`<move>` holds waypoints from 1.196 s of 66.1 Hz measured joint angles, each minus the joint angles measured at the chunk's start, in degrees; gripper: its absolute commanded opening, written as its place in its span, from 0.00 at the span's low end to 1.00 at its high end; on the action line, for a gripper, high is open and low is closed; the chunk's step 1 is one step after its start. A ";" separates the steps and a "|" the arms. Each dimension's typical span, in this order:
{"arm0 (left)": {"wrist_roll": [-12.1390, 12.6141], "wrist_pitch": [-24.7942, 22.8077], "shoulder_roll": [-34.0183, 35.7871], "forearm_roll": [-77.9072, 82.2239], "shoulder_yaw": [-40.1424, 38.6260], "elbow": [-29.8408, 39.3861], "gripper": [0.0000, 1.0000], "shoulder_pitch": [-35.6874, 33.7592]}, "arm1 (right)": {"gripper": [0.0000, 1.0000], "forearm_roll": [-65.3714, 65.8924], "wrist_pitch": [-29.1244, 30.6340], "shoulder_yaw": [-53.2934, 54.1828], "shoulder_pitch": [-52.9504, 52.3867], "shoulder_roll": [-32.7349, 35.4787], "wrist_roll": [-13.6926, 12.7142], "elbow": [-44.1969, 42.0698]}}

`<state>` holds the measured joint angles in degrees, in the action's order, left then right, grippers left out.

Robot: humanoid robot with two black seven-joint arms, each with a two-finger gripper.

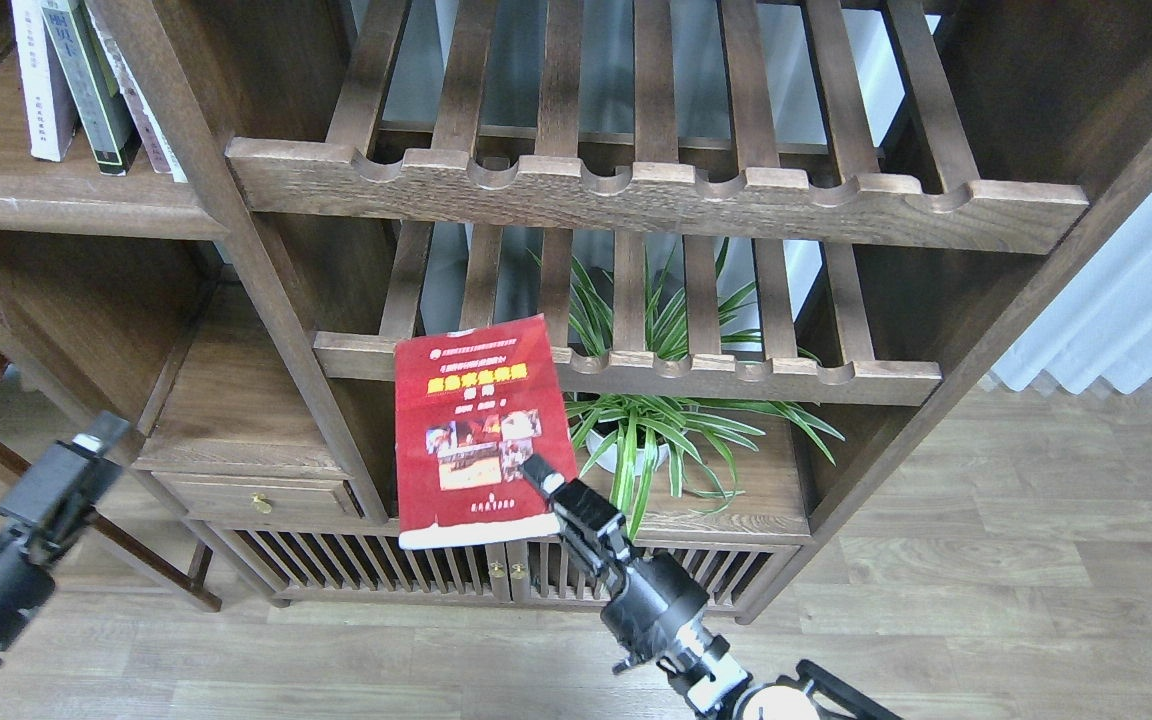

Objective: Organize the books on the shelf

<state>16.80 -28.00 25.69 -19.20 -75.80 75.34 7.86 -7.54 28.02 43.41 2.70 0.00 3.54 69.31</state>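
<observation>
My right gripper is shut on the lower right corner of the red book with a yellow title and small photos. It holds the book upright, cover toward me, in front of the lower slatted rack. The solid dark-brown shelf is at the upper left. On it stand a white book, a black book with a grey-green panel and a cream-white book with a purplish edge, leaning together. My left gripper hangs low at the left, dark and empty-looking; I cannot tell its fingers apart.
Two slatted racks with notched front rails fill the cabinet's middle bay. A spider plant in a white pot stands below them. A drawer with a brass knob and slatted doors sit lower down. A curtain hangs at the right.
</observation>
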 measured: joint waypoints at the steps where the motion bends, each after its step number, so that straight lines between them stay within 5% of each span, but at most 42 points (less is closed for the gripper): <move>1: 0.00 0.00 0.22 -0.91 1.02 0.04 1.00 -0.23 | 0.04 0.14 0.00 -0.01 0.26 0.00 -0.32 0.01; 20: -0.14 0.00 0.93 -6.85 11.28 0.53 1.00 -3.27 | 0.04 0.70 0.00 -1.07 3.61 0.00 -6.02 0.10; 47: -0.71 0.00 -0.09 -7.79 21.81 1.36 0.98 -4.77 | 0.04 0.52 0.00 -2.10 4.40 0.00 -7.92 1.24; 68: -0.80 0.00 -2.89 -7.81 24.10 1.73 0.84 -5.23 | 0.04 0.54 -0.01 -2.64 4.88 0.00 -9.04 1.61; 79: -0.86 0.00 -4.03 -7.82 25.05 1.71 0.57 -6.00 | 0.04 0.57 -0.02 -2.97 5.17 0.00 -9.32 1.70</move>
<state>15.95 -28.00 21.65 -27.02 -50.75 77.05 1.86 -6.97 28.00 40.45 7.87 0.00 -5.78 71.01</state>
